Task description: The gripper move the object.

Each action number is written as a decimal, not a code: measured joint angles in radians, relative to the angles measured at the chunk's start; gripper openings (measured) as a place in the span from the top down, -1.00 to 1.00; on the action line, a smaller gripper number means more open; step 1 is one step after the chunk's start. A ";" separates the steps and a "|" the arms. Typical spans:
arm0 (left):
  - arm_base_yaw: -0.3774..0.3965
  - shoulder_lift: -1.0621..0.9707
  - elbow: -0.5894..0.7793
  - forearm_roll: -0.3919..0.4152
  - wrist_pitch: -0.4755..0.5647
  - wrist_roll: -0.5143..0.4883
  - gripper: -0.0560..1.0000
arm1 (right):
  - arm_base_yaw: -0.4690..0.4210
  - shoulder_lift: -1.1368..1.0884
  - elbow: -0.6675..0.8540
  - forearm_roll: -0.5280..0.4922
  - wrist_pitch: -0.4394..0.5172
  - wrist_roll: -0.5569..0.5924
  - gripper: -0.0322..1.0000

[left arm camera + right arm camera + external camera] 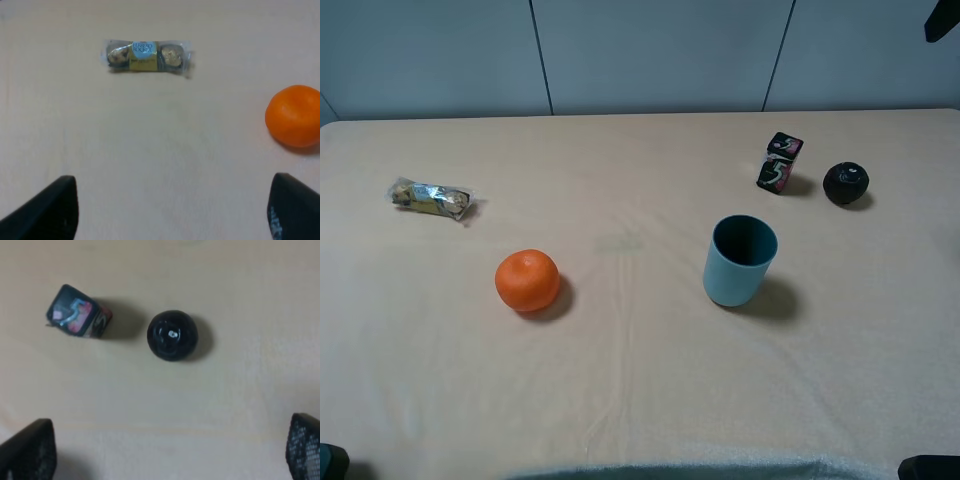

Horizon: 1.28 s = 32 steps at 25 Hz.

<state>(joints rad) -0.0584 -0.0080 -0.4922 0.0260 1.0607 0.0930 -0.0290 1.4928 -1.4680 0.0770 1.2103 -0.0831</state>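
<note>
Black ball (172, 335) sits on the tan table (640, 380) just beside the patterned box (77, 312), untouched, ahead of the right gripper (170, 450), whose jaws are spread wide.

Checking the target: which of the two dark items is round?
The small glossy black ball, right of the patterned black box, which has flat faces and corners.

Glossy black ball (845, 184) resting beside patterned box (779, 162), untouched.
</note>
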 joint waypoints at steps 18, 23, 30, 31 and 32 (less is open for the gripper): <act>0.000 0.000 0.000 0.000 0.000 0.000 -0.57 | 0.000 -0.690 0.347 -0.026 0.005 0.053 -0.41; 0.000 0.000 0.000 0.000 0.000 0.000 -0.57 | 0.000 -0.887 0.464 -0.026 0.005 0.056 -0.41; 0.000 0.000 0.000 0.000 0.000 0.000 -0.57 | 0.000 -1.116 0.657 -0.026 0.005 0.061 -0.41; 0.000 0.000 0.000 0.000 0.000 0.000 -0.57 | 0.000 -1.146 0.690 -0.026 0.005 0.067 -0.41; 0.000 0.000 0.000 0.000 0.000 0.000 -0.57 | 0.000 -1.174 0.722 -0.026 0.004 0.076 -0.41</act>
<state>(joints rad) -0.0584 -0.0080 -0.4922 0.0260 1.0607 0.0930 -0.0290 0.3183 -0.7459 0.0509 1.2148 -0.0070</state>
